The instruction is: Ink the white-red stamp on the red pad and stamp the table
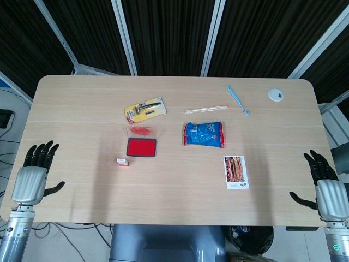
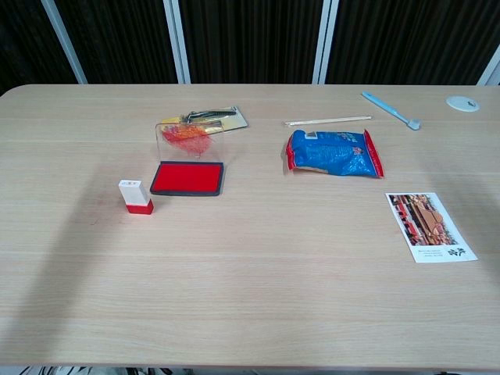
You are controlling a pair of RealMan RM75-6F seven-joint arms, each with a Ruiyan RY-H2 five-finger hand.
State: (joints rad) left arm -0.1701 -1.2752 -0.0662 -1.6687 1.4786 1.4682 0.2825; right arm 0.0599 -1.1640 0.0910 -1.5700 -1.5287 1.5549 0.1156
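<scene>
The small white-red stamp [image 1: 122, 162] [image 2: 135, 196] stands upright on the table, just left of and a little nearer than the red ink pad [image 1: 141, 147] [image 2: 187, 178]. The pad lies open, its clear lid [image 2: 186, 137] raised behind it with red smears on it. My left hand [image 1: 34, 176] hovers at the table's left edge with fingers spread, holding nothing. At the right edge my right hand [image 1: 325, 188] is likewise spread and empty. Both hands are far from the stamp and show only in the head view.
A blue snack bag [image 1: 203, 134] [image 2: 333, 154] lies right of the pad. A yellow card with a razor [image 1: 144, 109], chopsticks [image 1: 205, 109], a blue toothbrush [image 1: 238, 99], a white disc [image 1: 276, 94] and a photo card [image 1: 236, 172] lie around on the wooden table [image 1: 174, 202].
</scene>
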